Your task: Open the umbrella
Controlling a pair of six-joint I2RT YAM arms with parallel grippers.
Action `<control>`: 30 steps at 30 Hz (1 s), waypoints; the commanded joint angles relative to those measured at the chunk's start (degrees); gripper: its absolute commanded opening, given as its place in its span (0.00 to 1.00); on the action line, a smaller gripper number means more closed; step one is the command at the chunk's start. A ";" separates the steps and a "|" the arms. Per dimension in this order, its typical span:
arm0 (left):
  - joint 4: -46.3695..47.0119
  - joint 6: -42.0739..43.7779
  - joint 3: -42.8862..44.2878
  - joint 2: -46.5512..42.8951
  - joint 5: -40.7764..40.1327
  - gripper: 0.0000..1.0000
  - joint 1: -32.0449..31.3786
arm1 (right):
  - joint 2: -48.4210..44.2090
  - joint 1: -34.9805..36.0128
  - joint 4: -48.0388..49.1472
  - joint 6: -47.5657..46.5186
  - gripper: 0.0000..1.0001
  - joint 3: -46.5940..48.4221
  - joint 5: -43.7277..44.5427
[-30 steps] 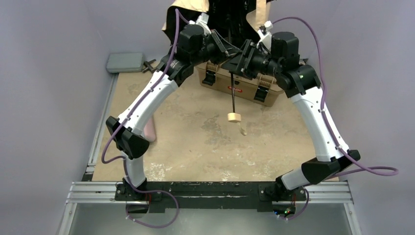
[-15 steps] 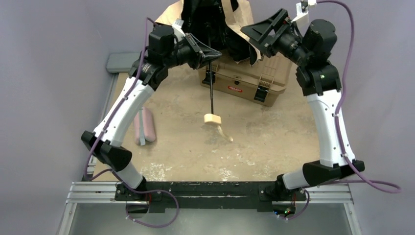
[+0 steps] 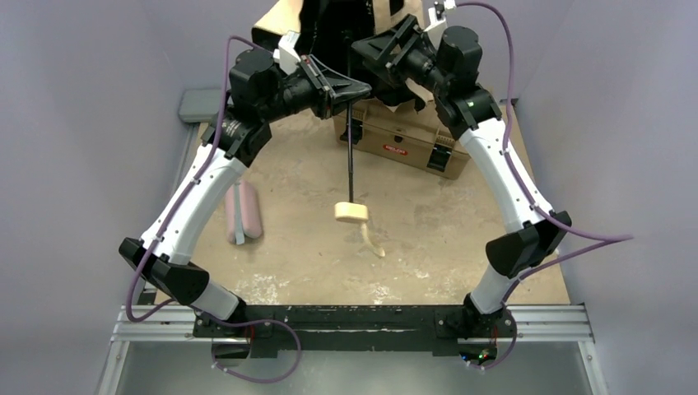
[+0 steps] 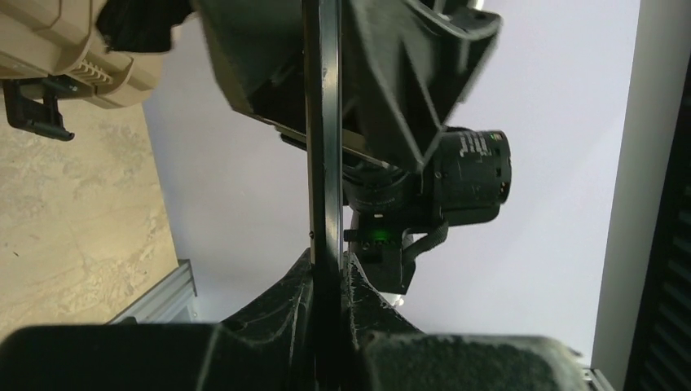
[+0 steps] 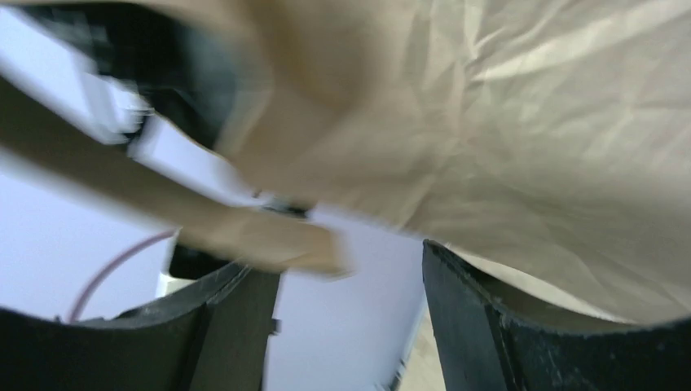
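The umbrella hangs upright over the table, its thin black shaft (image 3: 351, 156) ending in a cream knob handle (image 3: 351, 212) with a loose strap below it. Its beige fabric (image 3: 278, 20) and black ribs spread at the top edge of the top view. My left gripper (image 3: 360, 89) is shut on the shaft (image 4: 323, 122) high up, as the left wrist view (image 4: 330, 265) shows. My right gripper (image 3: 380, 41) is open just under the canopy, to the right of the shaft. In its wrist view (image 5: 346, 277) nothing sits between the fingers; crumpled beige fabric (image 5: 530, 122) fills the view above them.
A tan hard toolbox (image 3: 411, 140) stands at the back behind the shaft. A pink oblong pouch (image 3: 244, 211) lies at the left on the table. A grey flat case (image 3: 202, 104) sits at the far left corner. Lilac walls close both sides.
My right gripper has opened wider, swung up to the right and come back under the canopy. The left arm has carried the shaft left; the handle hangs higher.
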 commanded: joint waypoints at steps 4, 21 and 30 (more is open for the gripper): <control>8.92 -3.85 -3.63 -3.65 0.14 0.00 -0.04 | -4.98 0.44 22.25 5.20 0.63 -5.81 -2.08; 23.94 -14.80 -9.00 -3.64 -0.78 0.00 -0.18 | -3.16 4.78 11.71 -3.78 0.58 -3.59 7.43; 26.06 -15.19 -11.52 -5.68 -5.74 0.00 -0.47 | -0.89 8.47 16.19 -5.32 0.51 -3.29 13.01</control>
